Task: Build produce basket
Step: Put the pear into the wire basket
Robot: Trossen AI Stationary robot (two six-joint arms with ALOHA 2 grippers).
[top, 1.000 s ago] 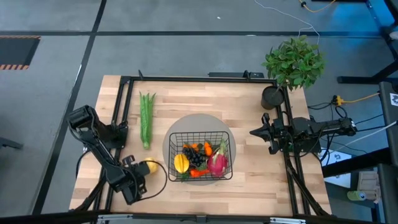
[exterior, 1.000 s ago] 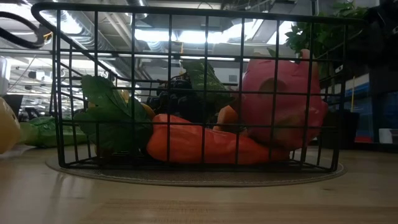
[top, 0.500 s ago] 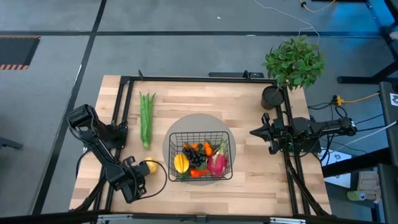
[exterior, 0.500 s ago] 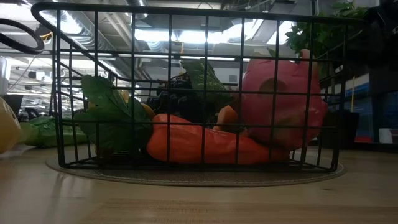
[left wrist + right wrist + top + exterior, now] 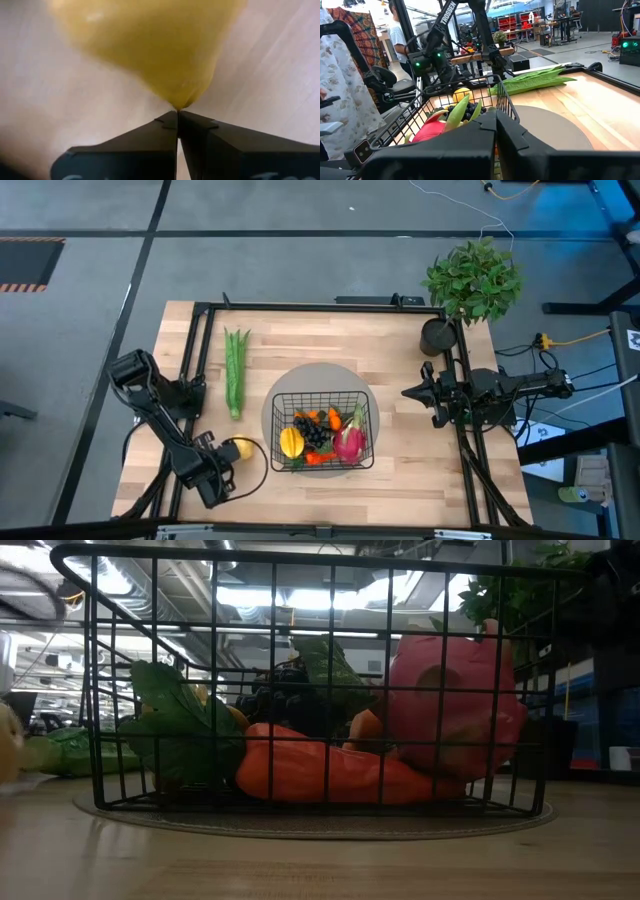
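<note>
The black wire basket (image 5: 322, 430) stands on a round grey mat (image 5: 320, 378) at the table's middle. It holds a pink dragon fruit (image 5: 350, 443), a yellow fruit (image 5: 291, 443), dark grapes (image 5: 317, 435) and an orange carrot (image 5: 330, 772). Left of the basket another yellow fruit (image 5: 240, 447) lies on the table. My left gripper (image 5: 228, 463) is shut right at its pointed end (image 5: 178, 102). Long green stalks (image 5: 235, 370) lie flat toward the far left. My right gripper (image 5: 408, 392) waits shut near the right edge. My left gripper's shut fingertips (image 5: 170, 120) stand at the yellow fruit's pointed end (image 5: 178, 102), coming at it low from the table's near left. No gap shows between the fingers. I cannot tell whether they touch or nip the tip. The fruit lies on the table.
A potted leafy plant (image 5: 470, 280) stands at the far right corner. A black metal frame (image 5: 320, 307) runs around the table's sides. Bare wood lies between the basket and the right gripper (image 5: 400, 440). A person (image 5: 397, 35) stands in the room beyond the table.
My left gripper has shut beside the loose yellow fruit. In the low view that fruit has slid a little toward the table's left. The right arm and the basket have kept still.
</note>
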